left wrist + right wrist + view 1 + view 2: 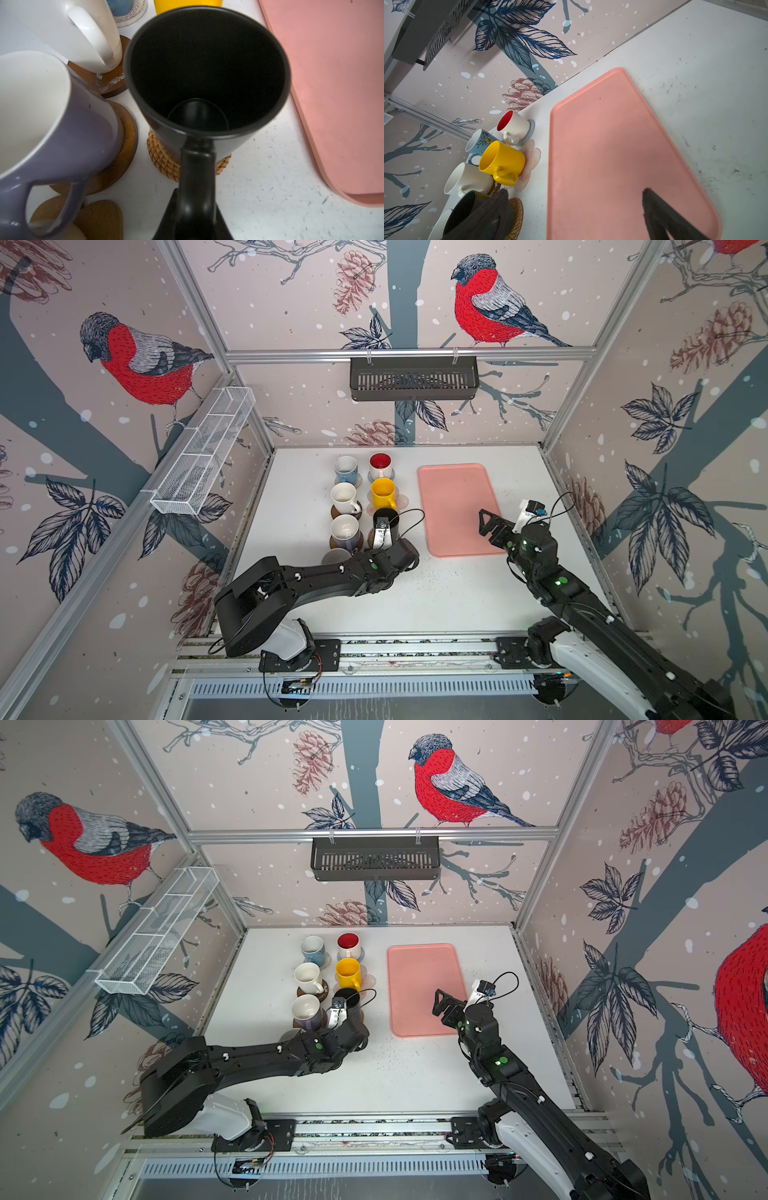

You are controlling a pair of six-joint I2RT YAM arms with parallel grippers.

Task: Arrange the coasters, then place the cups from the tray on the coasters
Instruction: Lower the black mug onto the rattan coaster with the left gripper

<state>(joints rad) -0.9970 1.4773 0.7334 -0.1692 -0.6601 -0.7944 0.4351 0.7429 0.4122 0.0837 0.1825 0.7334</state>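
My left tool (383, 531) grips the black mug (205, 68) by its handle, tilted over the wicker coaster (162, 164). I'd level and centre it before releasing. Right tool (487, 524) hangs open over the tray (453, 489).

Walls papered pinkish-beige: bullfinches (486, 302), pine cones, blue-grey branches, white flecks. Aluminium rail (291, 355) across the back wall carries a dark slotted basket (413, 379). White wire-mesh rack (203, 452) on left wall. White tabletop (436, 597), scuffed, speckled.
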